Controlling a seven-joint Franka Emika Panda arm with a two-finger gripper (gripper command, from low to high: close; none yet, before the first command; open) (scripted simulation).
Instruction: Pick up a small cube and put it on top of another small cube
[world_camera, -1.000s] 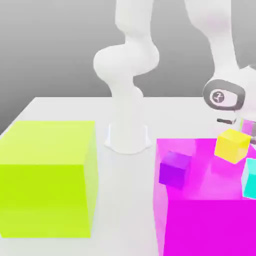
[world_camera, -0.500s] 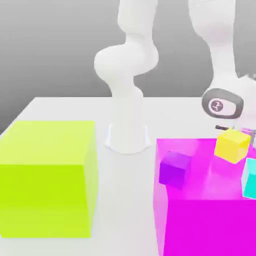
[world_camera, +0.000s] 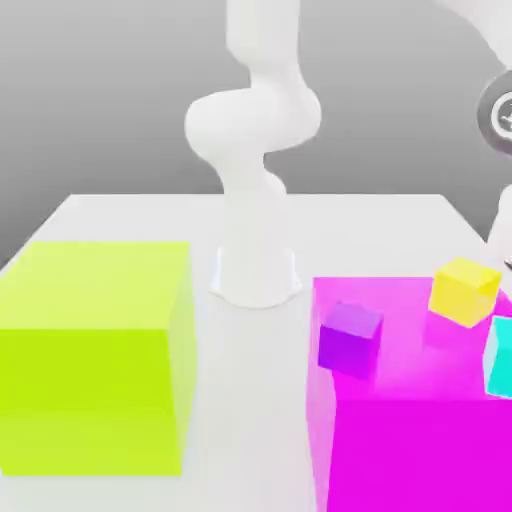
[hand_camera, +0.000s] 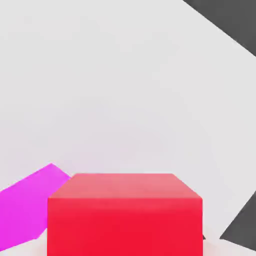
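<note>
A red cube (hand_camera: 125, 215) sits very close in the hand view, square on, with the white table (hand_camera: 125, 85) far below it, so it hangs lifted in my shut gripper. In the exterior view, the arm's wrist (world_camera: 498, 115) is high at the right edge. A small yellow cube (world_camera: 464, 291), a small purple cube (world_camera: 350, 338) and a small cyan cube (world_camera: 500, 358) rest on the big magenta block (world_camera: 400, 440). A corner of the magenta block (hand_camera: 25, 207) also shows beside the red cube.
A large lime-green block (world_camera: 95, 350) stands on the exterior view's left. The arm's white base (world_camera: 256, 270) rises at the back middle of the table (world_camera: 250, 400). The table's edge and dark floor (hand_camera: 225, 25) show in the hand view.
The wrist has risen from just above the yellow cube to the upper right edge of the exterior view. The gripper went from open to shut. The small cubes on the magenta block stayed put.
</note>
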